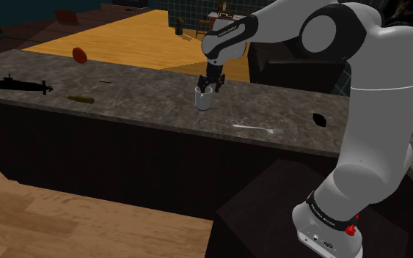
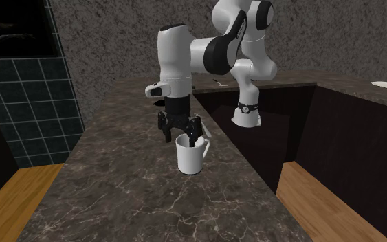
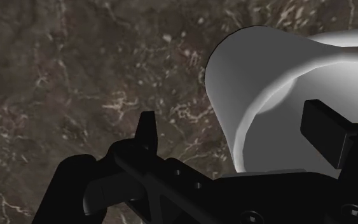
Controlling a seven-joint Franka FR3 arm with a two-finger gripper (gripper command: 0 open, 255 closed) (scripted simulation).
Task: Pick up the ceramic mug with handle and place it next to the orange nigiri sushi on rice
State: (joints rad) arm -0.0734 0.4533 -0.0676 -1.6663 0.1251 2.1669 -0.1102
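Observation:
A white mug (image 2: 188,158) stands upright on the dark marble counter (image 2: 137,199); in the shoulder view the mug (image 1: 203,99) is near the counter's middle. My black gripper (image 2: 182,135) hangs straight down over its rim, open. In the wrist view the gripper (image 3: 236,130) straddles the mug's wall (image 3: 234,83): one finger (image 3: 327,130) is inside the cup, the other finger (image 3: 147,130) outside over the counter. Neither finger presses the wall. The orange sushi piece (image 1: 79,53) lies far off toward the shoulder view's left, near the counter's back edge.
A black toy submarine (image 1: 21,85) and a small olive stick (image 1: 80,98) lie toward the shoulder view's left. A silver utensil (image 1: 258,129) and a small black object (image 1: 320,119) lie right of the mug. The counter drops off behind to a wooden floor (image 1: 124,37).

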